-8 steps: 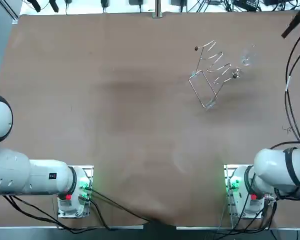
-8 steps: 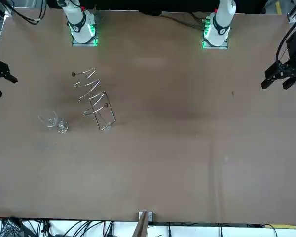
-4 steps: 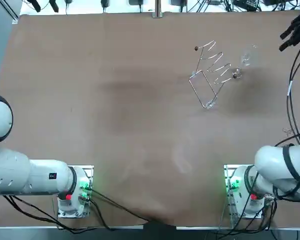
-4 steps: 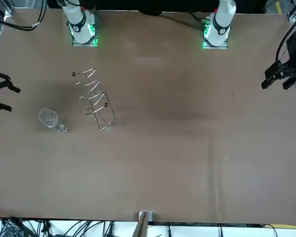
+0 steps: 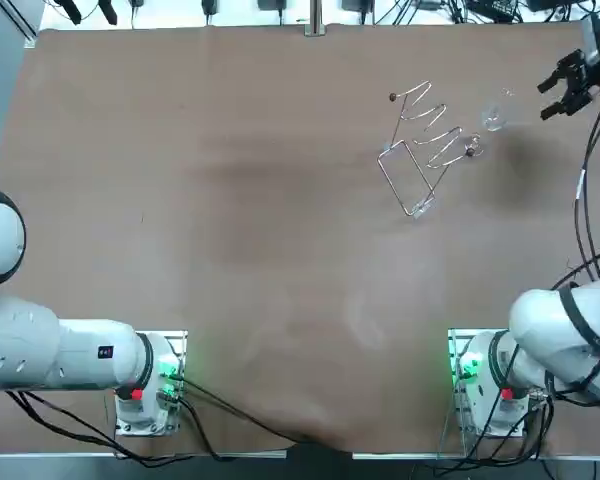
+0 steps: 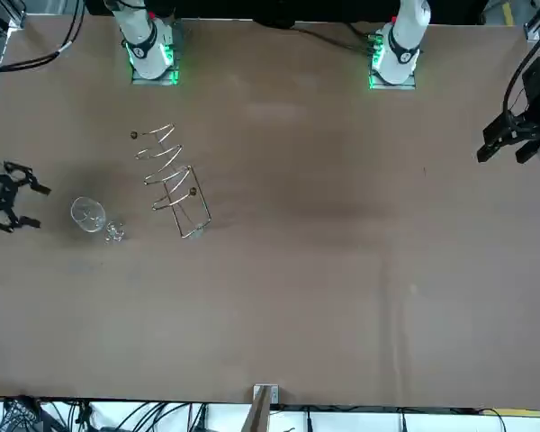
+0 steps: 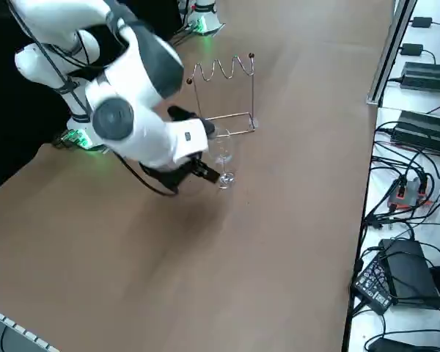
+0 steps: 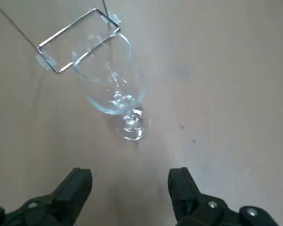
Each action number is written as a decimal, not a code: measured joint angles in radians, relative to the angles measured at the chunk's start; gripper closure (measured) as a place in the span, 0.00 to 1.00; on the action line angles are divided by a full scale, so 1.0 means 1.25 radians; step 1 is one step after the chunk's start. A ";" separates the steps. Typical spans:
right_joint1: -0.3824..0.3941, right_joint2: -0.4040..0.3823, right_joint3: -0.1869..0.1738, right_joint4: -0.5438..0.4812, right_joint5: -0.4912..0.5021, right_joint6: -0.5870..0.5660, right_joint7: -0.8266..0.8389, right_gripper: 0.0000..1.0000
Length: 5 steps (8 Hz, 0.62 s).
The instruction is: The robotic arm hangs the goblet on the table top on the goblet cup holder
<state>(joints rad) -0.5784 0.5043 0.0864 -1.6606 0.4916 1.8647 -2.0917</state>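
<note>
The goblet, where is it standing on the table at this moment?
In the top view the goblet stands at the table's far right, between the wire cup holder and the open right gripper, which is not touching it.

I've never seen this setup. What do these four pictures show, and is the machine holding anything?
The machine is a pair of robot arms at a brown table; only the right arm works. One picture looks straight down, one faces the robot from across the table, one looks in from its right side, and one comes from a camera on the working wrist. On the table stand a clear goblet and, beside it, a wire rack for hanging it. The right gripper is open and empty, just short of the goblet on the side away from the rack, aimed at it.
</note>
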 joint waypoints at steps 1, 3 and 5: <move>-0.002 0.042 0.000 0.020 0.033 0.005 -0.056 0.00; -0.008 0.114 0.000 0.055 0.083 0.036 -0.145 0.00; -0.009 0.169 0.002 0.075 0.129 0.041 -0.203 0.00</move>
<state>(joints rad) -0.5900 0.7153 0.0884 -1.5667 0.6532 1.9157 -2.3449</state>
